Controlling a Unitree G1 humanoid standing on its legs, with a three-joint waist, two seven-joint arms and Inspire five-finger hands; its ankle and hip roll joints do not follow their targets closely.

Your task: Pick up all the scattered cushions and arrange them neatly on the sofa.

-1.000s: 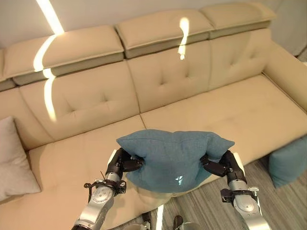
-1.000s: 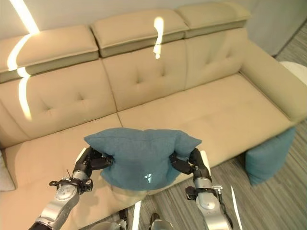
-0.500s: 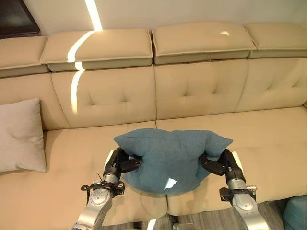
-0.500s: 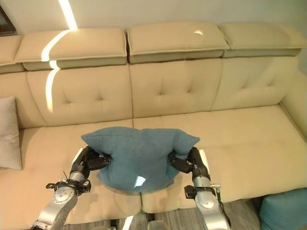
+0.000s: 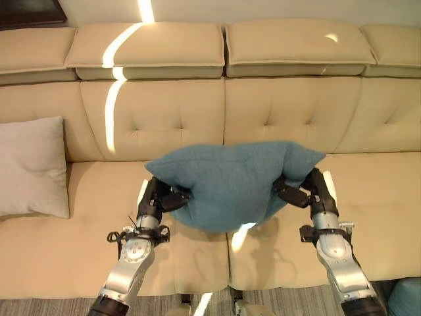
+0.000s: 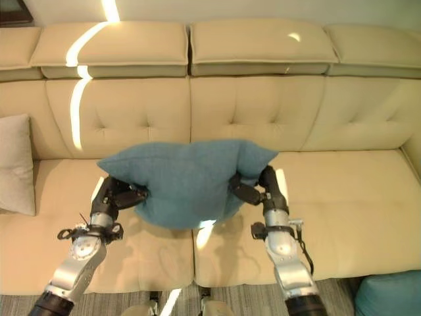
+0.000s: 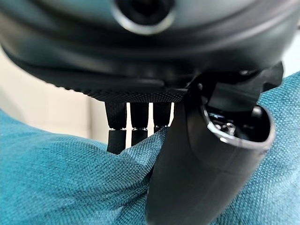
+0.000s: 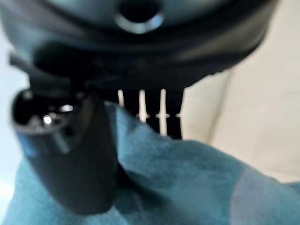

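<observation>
Teal cushion [image 5: 233, 184] is held in the air between both hands, above the front part of the sofa [image 5: 296, 112] seat, roughly over the seam between the two middle seat pads. It hangs clear of the seat; its shadow falls on the pads below.

Left hand [image 5: 160, 199] grips the cushion's left corner: thumb [image 7: 197, 173] pressed into the fabric on one side, fingers [image 7: 133, 124] behind the fold on the other, cloth pinched between them. Right hand [image 5: 306, 189] does the same on the right corner: thumb [image 8: 79, 154] on the near face, fingers [image 8: 150, 117] past the fabric edge, cloth bunched in the pinch. Both corners droop a little at the sides.

Sofa as the holder: beige, tufted backrest, padded headrest blocks along the top. On it, one pale grey cushion [image 5: 31, 168] stands upright against the backrest at the sofa's far left end, base on the seat. That is well apart from the teal cushion.

Off the sofa: a second teal cushion [image 6: 388, 295] on the floor [image 5: 52, 307] just in front of the sofa's right end, partly cut by the frame edge. Floor is grey wood-look planks along the sofa's front edge.

A dark framed object [image 5: 29, 12] sits on the wall above the sofa's left headrest; can't tell what it is.
</observation>
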